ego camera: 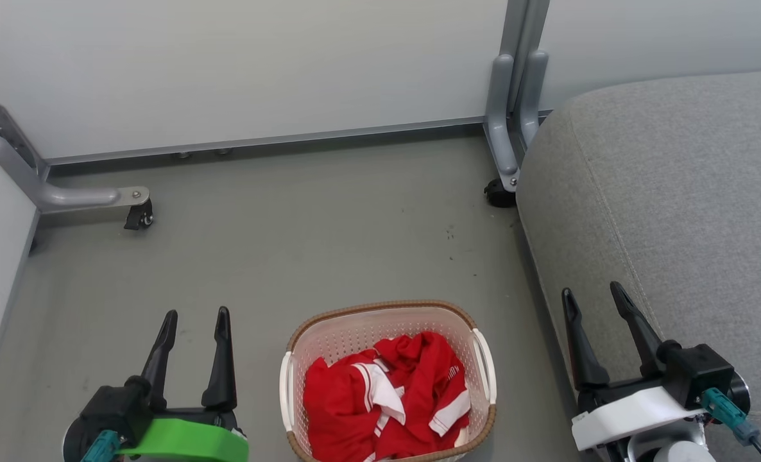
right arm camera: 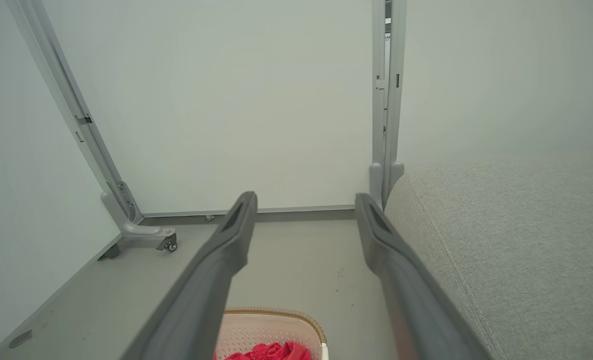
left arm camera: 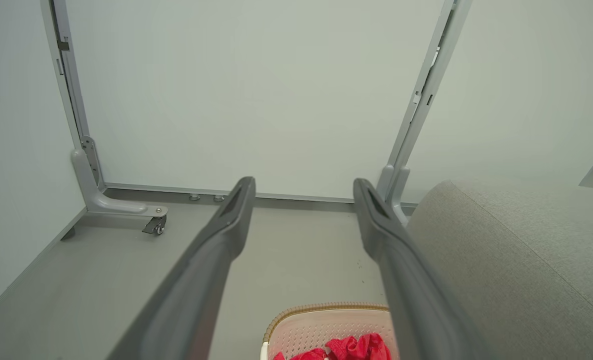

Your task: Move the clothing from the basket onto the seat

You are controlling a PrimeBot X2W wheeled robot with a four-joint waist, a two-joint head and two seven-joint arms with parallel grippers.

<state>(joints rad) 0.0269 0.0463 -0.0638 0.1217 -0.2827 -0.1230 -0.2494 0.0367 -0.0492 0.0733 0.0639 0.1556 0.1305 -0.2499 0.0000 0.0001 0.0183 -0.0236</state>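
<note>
Since the seat (ego camera: 675,192) is by far the biggest thing here, a broad grey cushion filling the robot's right side with its top bare, it offers plenty of landing room, and the drop-off should need little care. Next to it, on the grey floor (ego camera: 290,244) and just clear of the cushion's edge, stands the basket (ego camera: 380,307), straight ahead of the robot and between its two arms. Inside lies the clothing (ego camera: 355,398), a crumpled red heap with white stripes and trim that fills the lower part of the basket; it looks like more than one garment, though the folds and the cut-off near edge make that hard to say for sure. The step in hand is judged to be the first reach: one arm should come down from above into the middle of the heap, clear of the woven rim and the white handles, and pinch a thick fold rather than a loose hem, so the cloth lifts free without dragging the light basket along. The right gripper (ego camera: 591,290), nearer the cushion, seems the handier choice. It and the left gripper (ego camera: 196,314) hover on either side of the basket, each with its fingers (ego camera: 221,359) spread wide apart, holding nothing and touching nothing.
</note>
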